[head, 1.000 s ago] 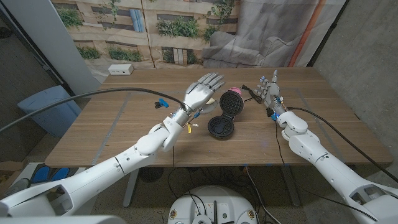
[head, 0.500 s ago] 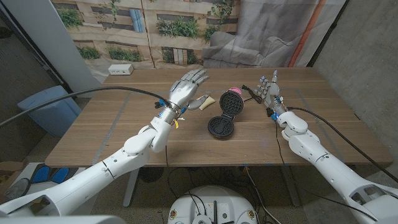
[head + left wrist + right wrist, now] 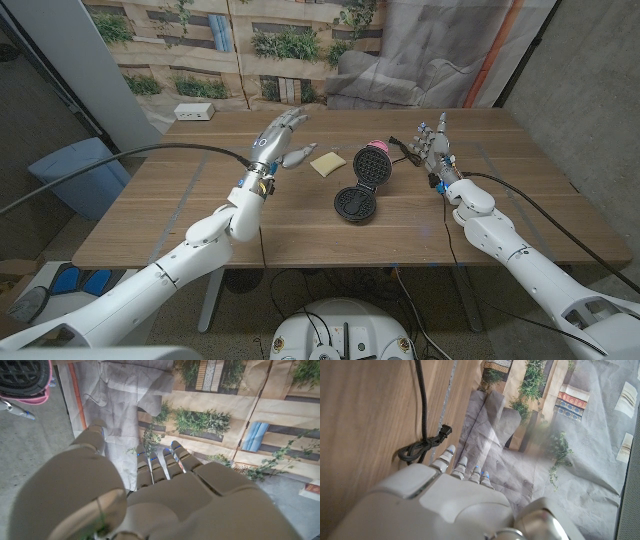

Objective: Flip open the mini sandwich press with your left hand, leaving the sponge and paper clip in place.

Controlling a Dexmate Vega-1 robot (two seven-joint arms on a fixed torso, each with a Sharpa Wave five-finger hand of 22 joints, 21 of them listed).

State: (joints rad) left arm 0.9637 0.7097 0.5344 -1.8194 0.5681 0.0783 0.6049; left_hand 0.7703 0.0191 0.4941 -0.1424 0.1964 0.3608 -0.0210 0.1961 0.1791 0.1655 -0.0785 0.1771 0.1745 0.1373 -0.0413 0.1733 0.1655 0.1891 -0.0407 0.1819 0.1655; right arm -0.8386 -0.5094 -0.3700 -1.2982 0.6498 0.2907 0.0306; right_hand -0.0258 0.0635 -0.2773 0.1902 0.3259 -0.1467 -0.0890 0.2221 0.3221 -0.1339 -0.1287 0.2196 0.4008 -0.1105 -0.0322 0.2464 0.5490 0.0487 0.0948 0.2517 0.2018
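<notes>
Your left hand [image 3: 277, 133] is hovering above the table [image 3: 180, 205] with its fingers spread and nothing in its grasp, positioned to the left of the sponge [image 3: 326, 163] and well apart from the mini sandwich press [image 3: 362, 182]. The press is already lying open near the table centre: its dark lower plate is resting on the wood and its pink-rimmed lid is standing tilted back behind it, so the flip appears to be complete. In the left wrist view, your left hand [image 3: 150, 495] is showing loosely extended fingers, with the pink edge of the press [image 3: 25, 380] visible beyond them. The yellow sponge is sitting just left of the raised lid, undisturbed as the task requires. A small blue item that may be the paper clip [image 3: 260, 163] is partly hidden near your left wrist; its identity cannot be confirmed. Your right hand [image 3: 433, 143] is waiting to the right of the press, fingers upright and apart, holding nothing, beside the black power cord [image 3: 422, 420]. Keeping it there is leaving the press clear.
</notes>
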